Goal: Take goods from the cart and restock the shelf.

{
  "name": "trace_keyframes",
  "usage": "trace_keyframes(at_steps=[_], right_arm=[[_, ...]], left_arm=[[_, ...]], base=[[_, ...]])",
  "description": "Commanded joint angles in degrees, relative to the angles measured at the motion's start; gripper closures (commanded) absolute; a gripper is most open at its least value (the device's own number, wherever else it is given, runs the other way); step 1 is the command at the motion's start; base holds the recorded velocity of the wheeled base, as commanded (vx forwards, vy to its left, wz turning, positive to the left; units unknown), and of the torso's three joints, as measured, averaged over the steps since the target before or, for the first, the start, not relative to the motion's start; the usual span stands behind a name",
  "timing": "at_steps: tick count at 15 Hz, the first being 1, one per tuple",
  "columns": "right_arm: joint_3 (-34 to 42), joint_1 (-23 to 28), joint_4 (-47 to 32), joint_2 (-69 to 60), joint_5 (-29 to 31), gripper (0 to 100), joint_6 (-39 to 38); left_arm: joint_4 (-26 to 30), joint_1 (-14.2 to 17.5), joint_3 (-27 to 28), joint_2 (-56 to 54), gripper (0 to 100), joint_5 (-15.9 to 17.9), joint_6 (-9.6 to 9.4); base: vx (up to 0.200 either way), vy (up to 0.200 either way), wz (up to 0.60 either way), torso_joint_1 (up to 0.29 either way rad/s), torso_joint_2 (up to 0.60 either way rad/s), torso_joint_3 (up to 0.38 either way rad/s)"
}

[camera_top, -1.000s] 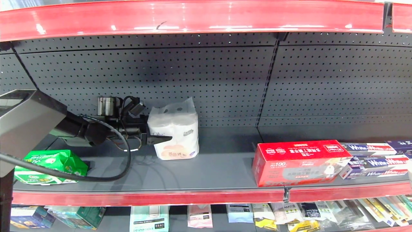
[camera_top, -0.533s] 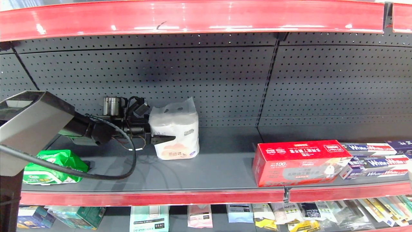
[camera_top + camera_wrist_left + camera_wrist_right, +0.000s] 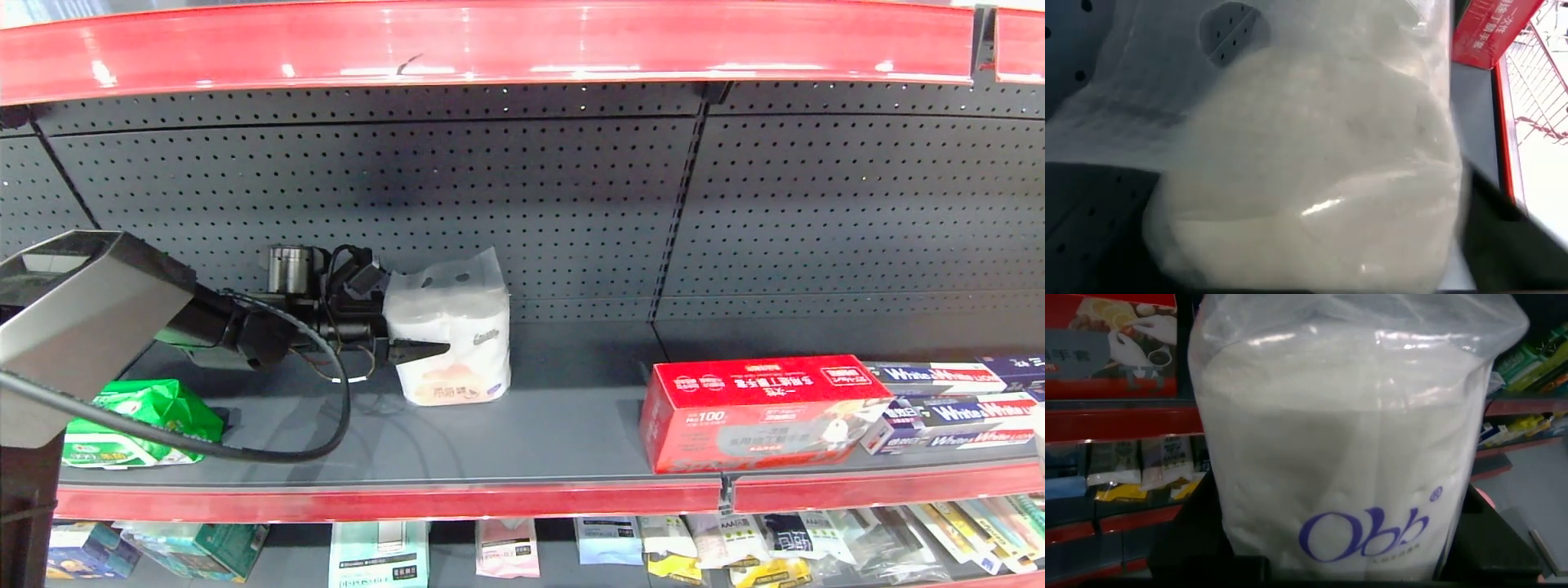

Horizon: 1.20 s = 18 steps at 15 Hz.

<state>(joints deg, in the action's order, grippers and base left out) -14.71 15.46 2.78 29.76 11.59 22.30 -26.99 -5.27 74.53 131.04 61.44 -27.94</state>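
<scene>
On the shelf, the left end effector (image 3: 426, 343) is closing on the toilet-roll pack (image 3: 459, 306) mid-body; the right end effector (image 3: 1335, 543) grips a second pack (image 3: 1339, 433). Both look likely light, squashy and slick.

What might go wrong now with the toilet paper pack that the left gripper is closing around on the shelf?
1. The left gripper is closing on the soft toilet paper pack standing on the shelf; releasing and backing out might drag or tip it.
2. The arm's black cable sags close by the green packet and might snag it.
</scene>
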Motion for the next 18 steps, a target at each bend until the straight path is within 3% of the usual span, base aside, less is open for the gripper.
trace_keyframes(at_steps=[1, 6, 9, 11, 12, 13, 15, 17, 18], right_arm=[[0.04, 0.01, 0.03, 0.04, 0.01, 100, 0.03], [0.12, 0.01, 0.03, 0.13, 0.01, 100, 0.03], [0.12, 0.01, 0.03, 0.04, -0.08, 100, 0.03], [0.04, 0.01, 0.03, 0.04, -0.08, 100, 0.03], [0.04, 0.01, 0.03, 0.04, -0.08, 100, 0.03], [0.04, 0.01, 0.03, 0.13, -0.08, 100, 0.03], [0.04, 0.01, 0.03, 0.04, -0.08, 100, 0.03], [-0.05, 0.01, 0.03, 0.04, -0.08, 100, 0.03], [-0.14, 0.01, 0.03, 0.13, 0.01, 100, 0.03]], left_arm=[[0.27, -0.18, -0.18, -0.17, 100, -0.01, 0.08], [0.10, -0.09, -1.14, -0.69, 100, 0.43, -0.10], [-0.52, 1.14, -7.91, -5.35, 100, 1.23, -0.71], [-0.96, 2.37, -11.96, -9.04, 100, 3.95, -0.71], [-0.96, 2.37, -11.96, -9.04, 100, 3.95, -0.71], [-1.31, 3.77, -16.44, -12.03, 100, 5.80, -1.68], [-1.66, 4.83, -20.13, -12.91, 100, 7.29, -5.02], [-1.66, 5.71, -24.00, -13.00, 100, 7.91, -10.56], [-1.66, 5.88, -24.88, -13.00, 100, 8.26, -11.96]], base=[[0.000, 0.000, 0.00, 0.000, 0.00, 0.000], [0.000, 0.000, 0.00, 0.000, 0.00, 0.000], [0.000, 0.000, 0.00, 0.000, 0.00, 0.000], [0.000, 0.000, 0.00, 0.000, 0.00, 0.000], [0.000, 0.000, 0.00, 0.000, 0.00, 0.000], [0.000, 0.000, 0.00, 0.000, 0.00, 0.000], [0.000, 0.000, 0.00, 0.000, 0.00, 0.000], [0.000, 0.000, 0.00, 0.000, 0.00, 0.000], [0.000, 0.000, 0.00, 0.000, 0.00, 0.000]])
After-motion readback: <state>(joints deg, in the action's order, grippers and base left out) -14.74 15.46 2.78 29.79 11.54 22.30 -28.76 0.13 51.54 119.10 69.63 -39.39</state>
